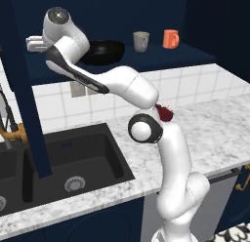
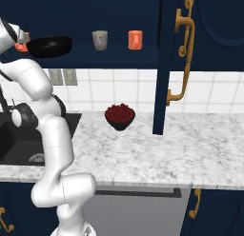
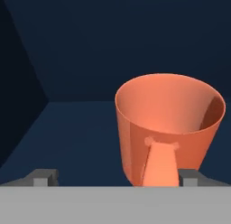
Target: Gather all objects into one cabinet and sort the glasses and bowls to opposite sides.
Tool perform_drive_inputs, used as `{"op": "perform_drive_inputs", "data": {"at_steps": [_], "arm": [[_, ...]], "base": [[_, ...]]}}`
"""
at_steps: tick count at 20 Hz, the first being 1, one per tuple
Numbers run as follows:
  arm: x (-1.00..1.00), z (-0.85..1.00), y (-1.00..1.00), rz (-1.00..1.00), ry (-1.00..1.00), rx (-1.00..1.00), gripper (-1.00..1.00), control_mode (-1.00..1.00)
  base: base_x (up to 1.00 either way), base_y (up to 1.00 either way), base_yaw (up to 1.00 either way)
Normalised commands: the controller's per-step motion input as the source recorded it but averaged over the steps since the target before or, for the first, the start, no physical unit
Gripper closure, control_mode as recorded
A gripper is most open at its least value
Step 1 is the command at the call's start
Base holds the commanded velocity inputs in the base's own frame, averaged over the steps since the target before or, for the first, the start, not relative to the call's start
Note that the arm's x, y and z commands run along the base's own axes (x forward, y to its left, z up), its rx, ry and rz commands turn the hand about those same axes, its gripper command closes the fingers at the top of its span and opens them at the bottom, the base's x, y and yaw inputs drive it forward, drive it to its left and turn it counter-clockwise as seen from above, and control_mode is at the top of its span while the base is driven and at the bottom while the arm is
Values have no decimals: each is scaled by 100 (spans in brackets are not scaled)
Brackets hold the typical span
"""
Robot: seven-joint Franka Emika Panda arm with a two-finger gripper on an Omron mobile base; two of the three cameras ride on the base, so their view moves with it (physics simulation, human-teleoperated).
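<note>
**Inspector:** Report the foreground, working outward.

**Assistant:** Nearest the base is the marble counter [image 2: 190, 154], with a dark sink [image 1: 83, 158] set into its left part. The dark red bowl [image 2: 119, 116] stands alone on the counter, near the tiled wall; in the left base view the arm covers most of it. A navy cabinet door [image 2: 164, 63] with a brass handle hangs open to the right of that bowl.

**Inspector:** And above?

**Assistant:** On the shelf of the navy cabinet [image 2: 119, 56], from the left: the black bowl [image 2: 50, 46], the grey-beige mug [image 2: 99, 40], then an orange mug [image 2: 135, 39], each apart from the next. The arm's upper links cross in front of the black bowl's left side.

**Inspector:** The gripper?

**Assistant:** The gripper [image 3: 115, 175] is at the shelf's far left end. The second orange mug [image 3: 169, 128] stands upright on the shelf floor, handle turned toward the camera. The finger tips [image 3: 43, 177] stand wide apart; the mug sits between them, toward the right one, and I cannot tell whether it touches.
</note>
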Motion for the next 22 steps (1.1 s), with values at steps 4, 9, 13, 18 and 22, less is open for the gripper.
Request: {"op": "perform_drive_inputs", "data": {"at_steps": [4,9,13,18,22], "arm": [[80,0,0,-22,9,0,-100,-100],[51,1,0,-20,9,0,100,-100],[13,39,0,-14,23,0,100,-100],[-2,86,-1,-11,20,3,100,-100],[-47,90,-4,0,35,0,100,-100]], "base": [[0,0,0],[0,0,0],[0,0,0],[0,0,0],[0,0,0]]}}
